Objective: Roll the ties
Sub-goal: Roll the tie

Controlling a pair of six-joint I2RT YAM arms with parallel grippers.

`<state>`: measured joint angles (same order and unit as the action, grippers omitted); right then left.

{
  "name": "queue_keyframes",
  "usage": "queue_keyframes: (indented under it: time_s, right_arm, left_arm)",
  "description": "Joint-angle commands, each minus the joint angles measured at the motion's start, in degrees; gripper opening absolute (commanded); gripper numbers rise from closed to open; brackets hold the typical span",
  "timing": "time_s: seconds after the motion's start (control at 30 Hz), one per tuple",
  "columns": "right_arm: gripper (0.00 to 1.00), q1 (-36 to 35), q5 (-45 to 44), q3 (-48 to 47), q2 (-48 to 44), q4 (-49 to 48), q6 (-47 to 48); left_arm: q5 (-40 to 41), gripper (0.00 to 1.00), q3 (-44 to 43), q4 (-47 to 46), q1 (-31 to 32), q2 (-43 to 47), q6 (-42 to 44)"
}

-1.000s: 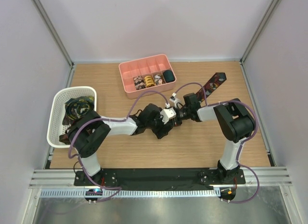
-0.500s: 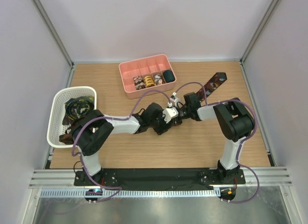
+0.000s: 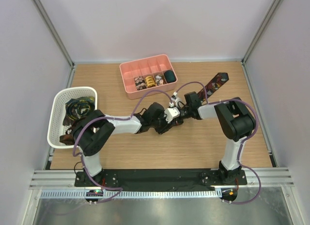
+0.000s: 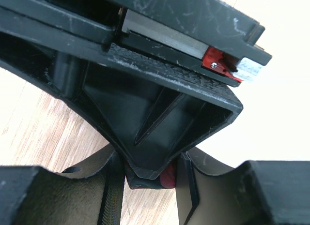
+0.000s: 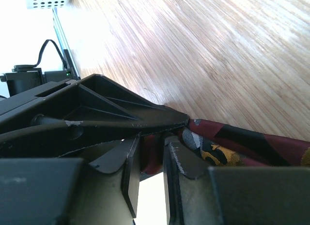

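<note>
At centre, left jaws nudged closer; right jaws pinch tie point(image 5: 232, 142).

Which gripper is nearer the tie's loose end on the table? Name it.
Right. The right gripper is on the tie, toward its loose end; the left gripper faces it from the side away from that end.

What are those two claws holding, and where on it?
The right gripper pinches the tie at its near end. The left gripper flanks that end; whether it clamps is unclear.
</note>
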<state>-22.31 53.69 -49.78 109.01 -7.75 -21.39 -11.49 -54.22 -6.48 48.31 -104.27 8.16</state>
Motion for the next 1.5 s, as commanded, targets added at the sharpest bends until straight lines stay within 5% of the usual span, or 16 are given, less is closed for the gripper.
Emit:
queue_keyframes:
  time_s: [0.0, 0.5, 0.63, 0.77, 1.07, 1.47]
  right_arm:
    - [0.3, 0.3, -4.6, -1.7, 0.1, 3.6, 1.4]
    - [0.47, 2.4, -3.1, -3.7, -2.6, 2.6, -3.3]
    - [0.47, 2.8, -3.1, -3.8, -3.1, 2.4, -4.0]
    - [0.35, 2.8, -3.2, -4.2, -3.1, 2.5, -4.4]
    - [0.48, 3.3, -4.3, -4.1, -4.4, 3.6, -4.1]
    - [0.48, 6.0, -7.6, -3.4, -8.5, 4.6, -4.7]
  left_arm:
    - [1.1, 0.36, -0.6, 3.1, -0.2, -1.6, 0.8]
    - [0.8, 0.34, -0.8, 4.3, -0.2, -2.0, 0.8]
    - [0.9, 0.34, -0.9, 4.8, -0.2, -2.2, 0.7]
    - [0.6, 0.33, -1.4, 5.7, -0.2, -2.9, 0.7]
    - [0.7, 0.34, -2.1, 6.3, -0.2, -4.0, 0.5]
    - [0.7, 0.34, -3.8, 9.9, -0.2, -5.5, -0.1]
